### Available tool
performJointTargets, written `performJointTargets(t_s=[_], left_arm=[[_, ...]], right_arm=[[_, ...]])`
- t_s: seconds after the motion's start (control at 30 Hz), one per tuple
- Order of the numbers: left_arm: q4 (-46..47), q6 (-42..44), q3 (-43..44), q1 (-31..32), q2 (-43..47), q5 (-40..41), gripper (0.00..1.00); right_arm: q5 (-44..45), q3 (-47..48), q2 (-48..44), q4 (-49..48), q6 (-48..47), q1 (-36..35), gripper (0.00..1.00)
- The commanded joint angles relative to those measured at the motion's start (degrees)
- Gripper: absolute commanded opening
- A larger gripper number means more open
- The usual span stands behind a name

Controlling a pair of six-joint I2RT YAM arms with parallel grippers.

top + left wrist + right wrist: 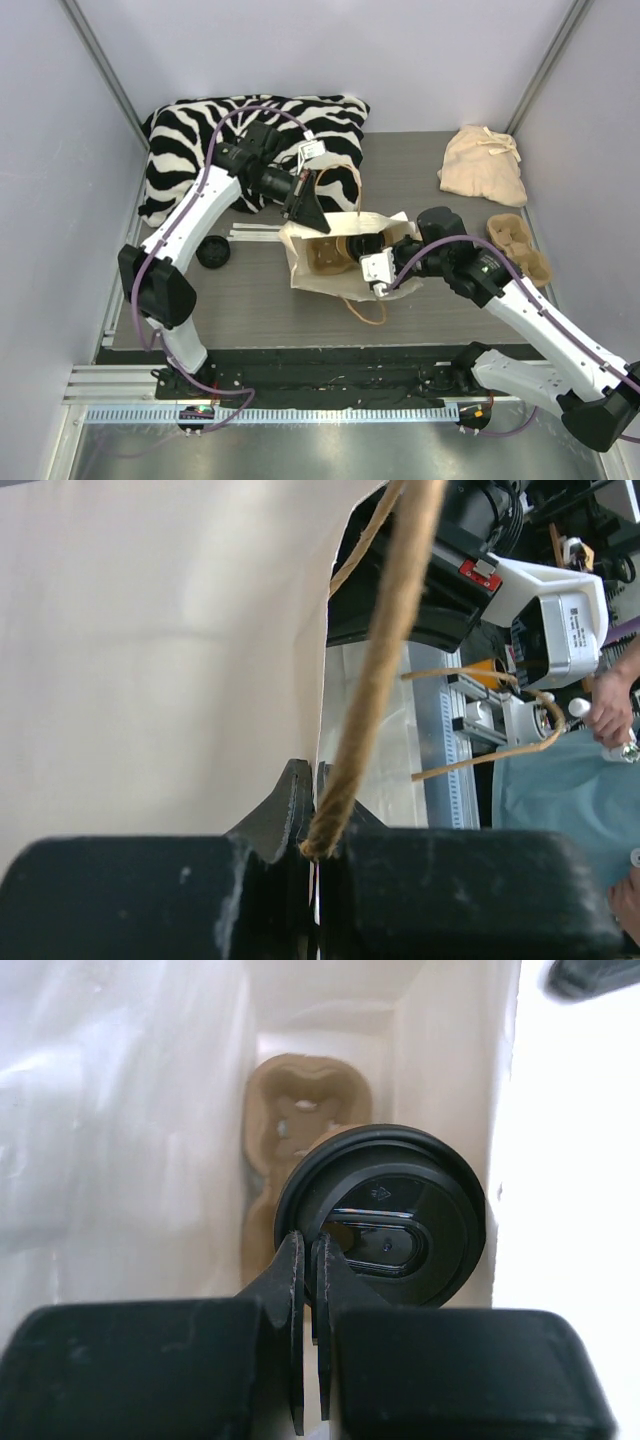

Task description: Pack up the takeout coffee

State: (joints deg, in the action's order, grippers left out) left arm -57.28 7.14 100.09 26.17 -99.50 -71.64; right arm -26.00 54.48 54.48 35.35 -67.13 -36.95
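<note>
The takeout coffee [385, 1215] shows from above as a round black lid with a sip slot; its brown body is hidden. It sits deep inside a white paper bag [345, 285] standing upright, over a brown pulp cup carrier [300, 1110]. My right gripper [307, 1245] reaches into the bag, shut on the near left rim of the lid. In the top view the right gripper [375, 250] is at the bag's mouth. My left gripper [318, 830] is shut on the bag's upper edge, where the twine handle [385, 650] starts, and holds that edge up.
A loose flat black lid [213, 252] lies left of the bag. A second pulp carrier [520, 245] and a beige cloth pouch [483, 165] are at the right. A zebra-print cloth [200, 140] fills the back left. White walls enclose the table.
</note>
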Motion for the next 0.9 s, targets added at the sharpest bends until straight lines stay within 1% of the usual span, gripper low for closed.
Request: performJointTargets(t_s=[0.0,0.07,0.17,0.2,0.23,0.3,0.33,0.37,0.43,0.47,0.5,0.53,0.57,0.63,0.67,0.7,0.73,0.77,0.87], left_arm=[[-29.24,20.95,9.84,1.16,-5.24,-3.69,0.0],[-31.31,21.16,13.01,2.48,-6.66,-3.25,0.0],[-30.8,20.38,13.73,3.44,-7.72,-4.74,0.0],[-27.92,17.42,13.46,3.71,-7.72,-4.31,0.0],[-26.06,15.91,12.42,3.88,-7.37,-4.13,0.0],[-19.48,11.96,10.83,3.97,-6.58,-2.82,0.0],[-16.84,7.76,8.74,3.97,-5.19,-2.2,0.0],[-11.07,4.67,7.67,3.97,-4.48,-1.32,0.0],[-4.89,-2.35,4.17,3.97,-1.94,0.69,0.0],[0.44,-4.3,3.01,3.97,-0.79,1.4,0.0],[3.63,-6.41,1.61,4.06,0.35,2.54,0.0],[7.06,-9.3,-1.8,4.06,1.49,3.25,0.0],[12.4,-12.64,-3.4,4.06,3.94,5.52,0.0],[15.78,-14.08,-6.57,4.32,5.63,6.86,0.0],[16.75,-13.64,-7.01,4.59,6.42,7.9,0.0],[16.76,-13.29,-7.54,5.11,6.6,8.35,0.01],[16.76,-13.03,-7.81,5.2,6.69,8.79,0.05],[16.67,-12.85,-7.81,5.38,6.69,10.27,0.06],[18.25,-12.59,-8.07,5.29,7.3,12.39,0.07]], right_arm=[[-2.83,6.42,0.71,3.57,-5.64,0.3,0.01],[-4.49,7.31,1.24,4.28,-6.77,0.21,0.01],[-7.47,6.7,1.68,5.68,-8.53,0.21,0.01],[-8.27,6.61,1.86,6.21,-9.41,0.3,0.01],[-9.15,6.52,2.21,6.48,-9.59,0.21,0.01],[-11.17,6.43,2.56,6.83,-10.29,0.39,0.01],[-11.79,6.43,3.08,7.27,-10.82,0.73,0.0],[-12.93,6.34,3.26,8.49,-11.7,1.52,0.01],[-13.72,6.08,3.79,9.99,-13.98,2.14,0.01],[-13.9,5.64,4.05,10.69,-14.95,2.58,0.01],[-13.82,4.07,4.14,10.61,-17.74,3.02,0.01],[-13.73,3.19,4.14,10.35,-19.07,3.11,0.01],[-13.38,2.31,3.97,8.09,-19.52,3.29,0.01],[-11.1,-1.9,3.18,3.17,-19.44,3.29,0.01],[-10.22,-3.66,2.31,-2.51,-19.7,3.29,0.01],[-9.52,-6.64,1.78,-5.27,-19.79,3.29,0.01],[-9.07,-7.71,1.51,-7.38,-20.31,3.29,0.01],[-9.16,-8.42,1.42,-9.84,-20.84,3.29,0.01],[-10.38,-8.69,1.42,-9.61,-21.81,3.37,0.01]])
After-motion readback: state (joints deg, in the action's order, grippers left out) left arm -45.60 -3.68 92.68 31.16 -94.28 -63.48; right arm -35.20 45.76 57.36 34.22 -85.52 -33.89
